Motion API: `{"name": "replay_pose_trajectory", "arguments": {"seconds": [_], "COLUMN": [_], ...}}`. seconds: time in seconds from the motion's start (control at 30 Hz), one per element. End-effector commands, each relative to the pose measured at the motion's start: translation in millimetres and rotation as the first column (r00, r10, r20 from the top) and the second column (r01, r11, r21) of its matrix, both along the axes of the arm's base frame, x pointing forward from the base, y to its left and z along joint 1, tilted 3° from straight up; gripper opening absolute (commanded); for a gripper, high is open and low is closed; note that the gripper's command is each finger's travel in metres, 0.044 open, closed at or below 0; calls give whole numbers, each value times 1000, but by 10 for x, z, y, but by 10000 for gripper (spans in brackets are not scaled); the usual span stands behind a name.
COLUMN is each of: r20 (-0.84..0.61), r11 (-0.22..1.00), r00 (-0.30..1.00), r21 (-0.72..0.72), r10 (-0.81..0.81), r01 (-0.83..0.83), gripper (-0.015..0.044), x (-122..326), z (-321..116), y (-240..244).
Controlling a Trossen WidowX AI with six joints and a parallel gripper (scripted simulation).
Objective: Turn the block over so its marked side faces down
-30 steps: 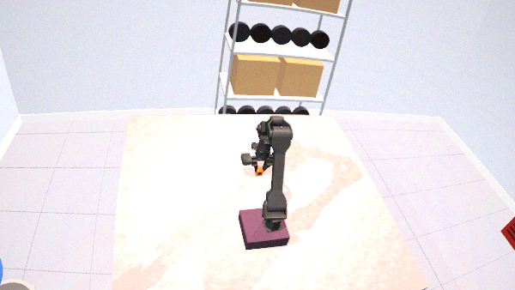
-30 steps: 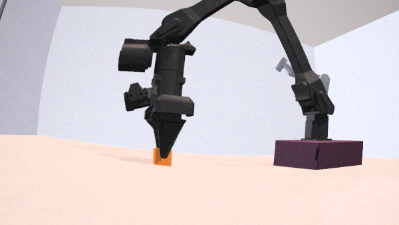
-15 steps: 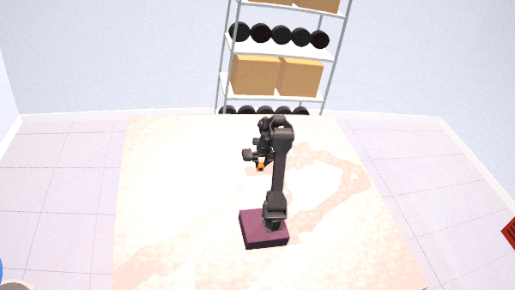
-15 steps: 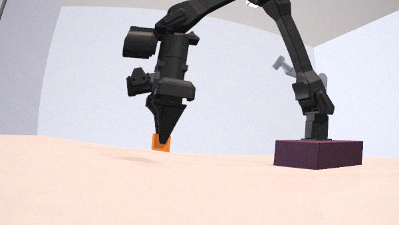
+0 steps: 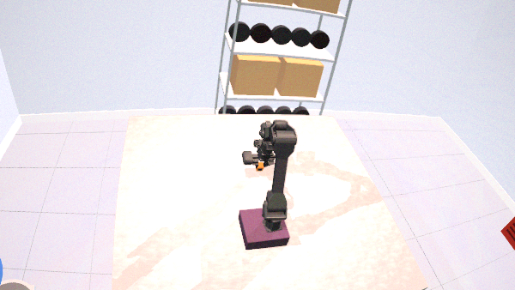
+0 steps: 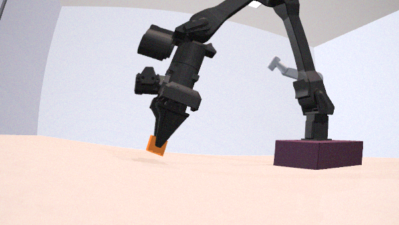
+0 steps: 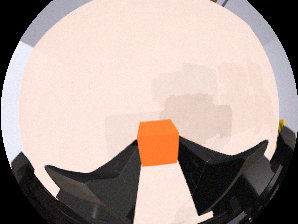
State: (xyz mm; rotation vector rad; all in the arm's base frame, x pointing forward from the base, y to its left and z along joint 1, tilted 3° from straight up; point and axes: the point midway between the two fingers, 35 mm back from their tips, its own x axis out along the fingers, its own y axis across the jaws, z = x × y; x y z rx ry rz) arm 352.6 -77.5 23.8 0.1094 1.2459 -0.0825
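The small orange block (image 5: 260, 165) (image 6: 152, 145) (image 7: 158, 149) is held between the two black fingertips of my gripper (image 6: 159, 145) (image 7: 158, 142). The gripper is shut on it. In the exterior view the block is tilted with the leaning gripper and hangs a little above the table (image 5: 172, 184) (image 6: 199, 196), with a shadow under it. The wrist view shows two plain orange faces and no clear mark. In the top view a small dark patch shows low on the block; I cannot tell whether it is the mark. The faces against the fingers are hidden.
The arm stands on a purple base block (image 5: 263, 233) (image 6: 296, 154), nearer the viewer than the held block in the top view. A shelf rack with cardboard boxes (image 5: 257, 76) and black round items stands behind the table's far edge.
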Motion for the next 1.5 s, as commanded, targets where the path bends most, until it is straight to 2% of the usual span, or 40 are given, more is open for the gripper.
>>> {"name": "replay_pose_trajectory", "arguments": {"seconds": [0.0, 0.37, 0.7, 1.47], "r20": [74, 240, 297, 582], "r11": [1000, 1000, 999, 997], "r00": [997, 971, 955, 813], "r21": [-4, -25, -32, -60], "r10": [-6, -5, -7, -5], "r01": [6, 12, 17, 49], "gripper": [0, 0, 0, 0], "x": [-11, -67, -20, 33], "z": [-2, 9, -71, -342], "y": [8, 21, 9, 0]}}
